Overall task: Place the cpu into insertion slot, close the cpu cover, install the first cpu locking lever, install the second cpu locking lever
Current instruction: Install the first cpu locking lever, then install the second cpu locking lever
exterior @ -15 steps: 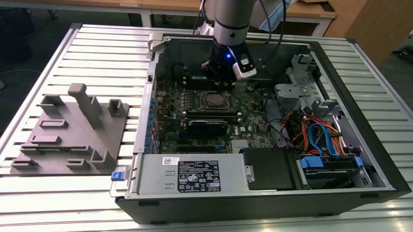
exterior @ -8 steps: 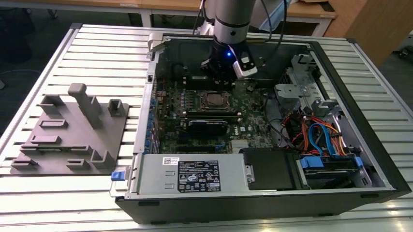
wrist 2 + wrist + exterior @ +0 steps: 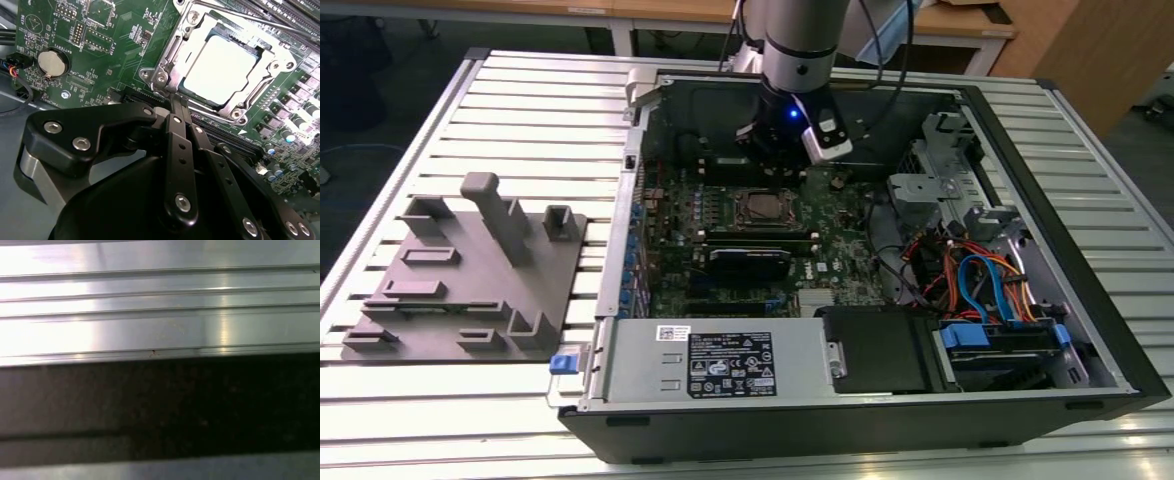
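The cpu [image 3: 222,67], a flat silver-grey square, lies in the insertion slot [image 3: 758,206] on the green motherboard. The cpu cover [image 3: 170,52], a silvery frame, lies flat around the cpu, whose top shows through the cover's window. A thin lever rod [image 3: 240,14] runs along the socket's far side. My gripper [image 3: 175,102] is shut, its black fingers [image 3: 177,145] pressed together with the tips at the socket's near corner. I cannot tell whether they touch the frame. In the exterior view my gripper [image 3: 771,165] hangs just behind the slot.
The open computer case [image 3: 1067,300] lies on a slatted metal table [image 3: 520,110]. A grey fixture block [image 3: 467,275] sits at the exterior view's left. A power supply [image 3: 720,365], cables [image 3: 981,285] and a black card [image 3: 750,262] crowd the case. A coin battery [image 3: 52,62] lies near the socket.
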Robot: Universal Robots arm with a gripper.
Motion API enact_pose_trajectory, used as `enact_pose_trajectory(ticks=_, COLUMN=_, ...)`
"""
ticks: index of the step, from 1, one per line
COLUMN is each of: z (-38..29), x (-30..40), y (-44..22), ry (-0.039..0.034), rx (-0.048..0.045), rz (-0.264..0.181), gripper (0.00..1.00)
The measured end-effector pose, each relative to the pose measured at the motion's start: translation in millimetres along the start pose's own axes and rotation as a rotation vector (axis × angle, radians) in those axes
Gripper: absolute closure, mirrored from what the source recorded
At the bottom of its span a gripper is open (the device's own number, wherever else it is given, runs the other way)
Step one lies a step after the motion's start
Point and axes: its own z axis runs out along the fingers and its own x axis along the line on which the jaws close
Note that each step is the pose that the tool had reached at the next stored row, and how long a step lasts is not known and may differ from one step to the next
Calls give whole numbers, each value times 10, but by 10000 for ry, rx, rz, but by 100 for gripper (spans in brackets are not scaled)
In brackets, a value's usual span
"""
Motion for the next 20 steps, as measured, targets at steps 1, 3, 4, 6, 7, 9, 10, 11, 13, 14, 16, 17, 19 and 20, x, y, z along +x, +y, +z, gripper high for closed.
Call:
enact_pose_trajectory(ticks=1, z=0, x=0, y=-2, ry=0, rx=0, rz=-2, gripper=90)
enact_pose_trajectory(ticks=3, z=-1, x=0, y=-4, ry=0, rx=1, rz=-1, gripper=90)
enact_pose_trajectory(ticks=4, z=0, x=0, y=-4, ry=0, rx=-1, rz=-1, gripper=90)
enact_pose_trajectory(ticks=6, z=0, x=0, y=-4, ry=0, rx=0, rz=-2, gripper=90)
enact_pose_trajectory(ticks=7, z=0, x=0, y=-6, ry=0, rx=-1, rz=-2, gripper=90)
enact_pose_trajectory(ticks=9, z=-1, x=-1, y=-15, ry=0, rx=1, rz=-3, gripper=90)
enact_pose_trajectory(ticks=10, z=-1, x=-2, y=-20, ry=0, rx=0, rz=-2, gripper=90)
enact_pose_trajectory(ticks=11, z=-1, x=-2, y=-27, ry=0, rx=-1, rz=-2, gripper=90)
enact_pose_trajectory(ticks=13, z=-2, x=-3, y=-42, ry=0, rx=1, rz=-1, gripper=90)
enact_pose_trajectory(ticks=14, z=-3, x=-4, y=-55, ry=1, rx=1, rz=-2, gripper=90)
enact_pose_trajectory(ticks=16, z=-4, x=-6, y=-82, ry=0, rx=0, rz=-2, gripper=90)
enact_pose_trajectory(ticks=17, z=-4, x=-7, y=-96, ry=0, rx=-1, rz=-2, gripper=90)
enact_pose_trajectory(ticks=19, z=-5, x=-8, y=-120, ry=0, rx=-1, rz=-2, gripper=90)
enact_pose_trajectory(ticks=20, z=-6, x=-9, y=-130, ry=0, rx=0, rz=-2, gripper=90)
